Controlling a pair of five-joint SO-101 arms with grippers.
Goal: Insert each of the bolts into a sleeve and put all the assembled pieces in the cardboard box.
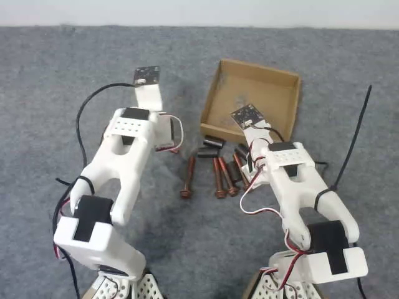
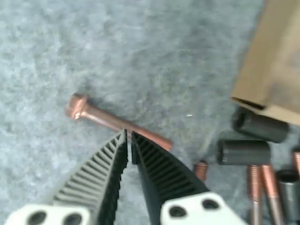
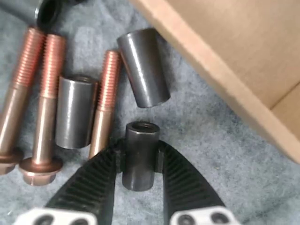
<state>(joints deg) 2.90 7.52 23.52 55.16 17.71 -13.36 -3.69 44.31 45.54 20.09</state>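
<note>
The left gripper is hovering with its fingers pressed almost together on nothing, and their tips are sitting just over the shank of a lone copper bolt that is lying flat on the grey carpet. The right gripper is pinching a short dark sleeve between its fingers, low over the carpet and near the cardboard box. The other bolts and sleeves are lying in a loose cluster between the two arms, just in front of the box's near wall.
</note>
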